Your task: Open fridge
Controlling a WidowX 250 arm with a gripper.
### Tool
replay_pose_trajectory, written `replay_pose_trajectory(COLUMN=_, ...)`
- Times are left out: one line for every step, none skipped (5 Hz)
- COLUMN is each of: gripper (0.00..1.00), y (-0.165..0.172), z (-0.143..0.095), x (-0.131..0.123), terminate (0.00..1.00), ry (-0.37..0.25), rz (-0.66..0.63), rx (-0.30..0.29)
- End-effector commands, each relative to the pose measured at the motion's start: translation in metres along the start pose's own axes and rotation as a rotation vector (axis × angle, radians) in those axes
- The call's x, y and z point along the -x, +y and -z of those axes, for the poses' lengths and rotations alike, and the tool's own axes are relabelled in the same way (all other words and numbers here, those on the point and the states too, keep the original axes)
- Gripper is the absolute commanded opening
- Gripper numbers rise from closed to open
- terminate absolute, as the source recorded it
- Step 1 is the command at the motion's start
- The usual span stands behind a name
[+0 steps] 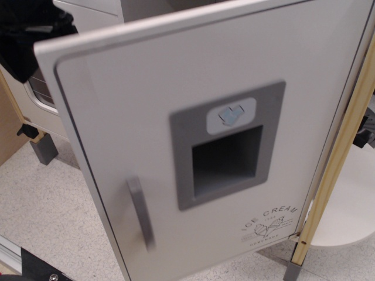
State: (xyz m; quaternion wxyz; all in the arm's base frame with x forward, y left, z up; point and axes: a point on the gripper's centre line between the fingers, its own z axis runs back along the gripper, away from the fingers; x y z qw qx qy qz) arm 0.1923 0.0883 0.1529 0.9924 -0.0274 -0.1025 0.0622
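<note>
Frankly, from my one view, observation.image, the fridge [193, 146] door fills most of the picture, swung toward me with its free left edge nearest; that edge's bottom corner is cut off. A dark blurred shape at far upper left may be the end effector [26, 35], but I cannot tell whether its fingers are apart or together. Only a sliver of the oven door [36, 96] shows behind. Speckled floor [53, 216] lies open at lower left; a wooden post [334, 170] bounds the right.
</note>
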Motion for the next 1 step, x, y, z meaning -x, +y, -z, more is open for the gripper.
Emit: replay_pose_trajectory(gripper=1.00, y=-0.0319, z=-0.0055, x=0.0292, terminate=1.00, ry=-0.010, rz=0.168, rx=0.009)
